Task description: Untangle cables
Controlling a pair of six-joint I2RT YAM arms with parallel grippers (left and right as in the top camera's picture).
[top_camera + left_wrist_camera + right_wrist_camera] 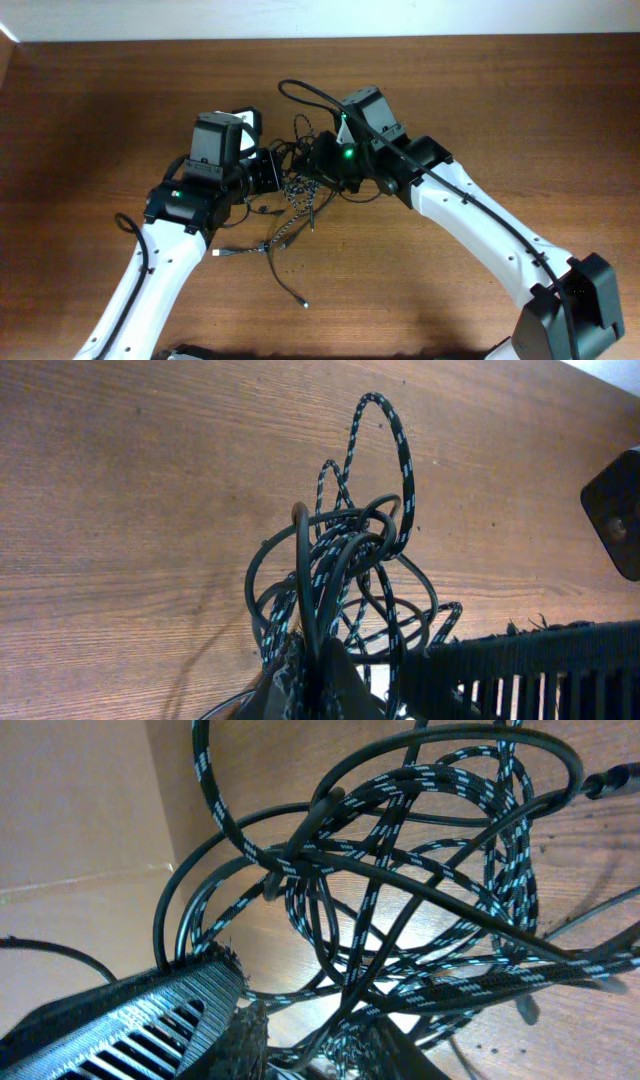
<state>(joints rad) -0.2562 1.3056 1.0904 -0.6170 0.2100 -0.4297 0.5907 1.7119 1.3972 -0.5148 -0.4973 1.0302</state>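
A tangle of black and black-and-white braided cables [295, 190] lies mid-table between my two grippers. My left gripper [268, 172] is at the tangle's left side and my right gripper [325, 168] at its right side, close together. In the left wrist view the left gripper [312, 685] is shut on a bunch of strands, and the loops of the tangle [345, 550] rise beyond it. In the right wrist view the right gripper [330, 1045] is part open around braided strands, with the loops of the tangle [400, 870] spread above the wood.
Loose cable ends trail toward the front: a plug [222, 252] and a thin tip [305, 303]. A small white part of the left gripper sits behind the left wrist. The other gripper's ribbed finger shows in the left wrist view [520, 665] and in the right wrist view [130, 1025].
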